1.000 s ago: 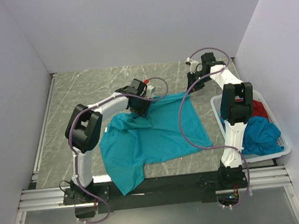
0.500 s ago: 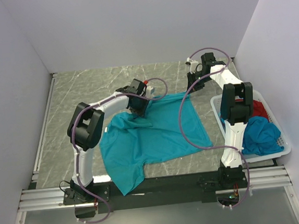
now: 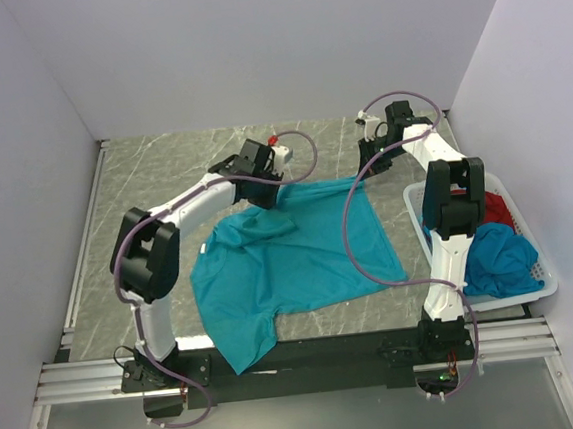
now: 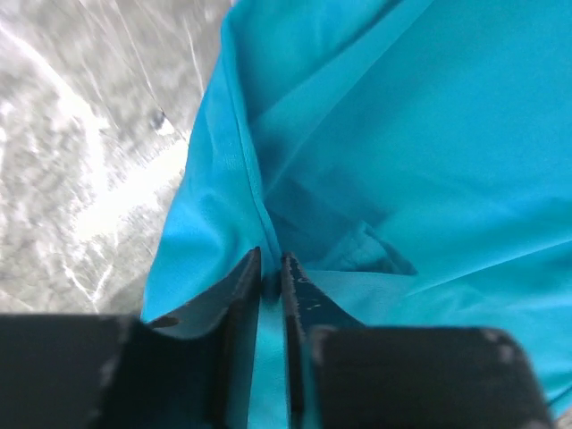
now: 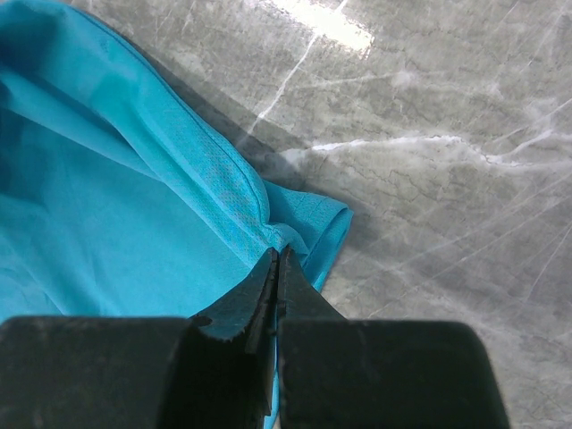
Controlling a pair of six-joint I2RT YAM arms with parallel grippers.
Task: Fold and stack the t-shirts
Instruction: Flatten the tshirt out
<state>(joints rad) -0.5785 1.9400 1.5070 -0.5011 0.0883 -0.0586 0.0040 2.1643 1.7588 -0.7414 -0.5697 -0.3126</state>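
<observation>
A teal t-shirt (image 3: pixel 301 263) lies spread on the marble table, with its near end hanging over the front edge. My left gripper (image 3: pixel 266 189) is at the shirt's far left edge. In the left wrist view it (image 4: pixel 271 268) is shut on a ridge of the teal fabric (image 4: pixel 429 134). My right gripper (image 3: pixel 368 167) is at the shirt's far right corner. In the right wrist view it (image 5: pixel 277 257) is shut on that corner of the teal shirt (image 5: pixel 107 206). A bright blue shirt (image 3: pixel 498 256) and a red one (image 3: pixel 497 206) lie bunched in the basket.
A white slatted basket (image 3: pixel 530 297) stands at the table's right edge, next to the right arm. White walls close in the left, back and right sides. Bare marble (image 3: pixel 163 175) lies left of and beyond the shirt.
My left gripper has risen with the shirt's edge in it, and its elbow has swung left. The fabric near it is pulled up and back. The right arm has not moved.
</observation>
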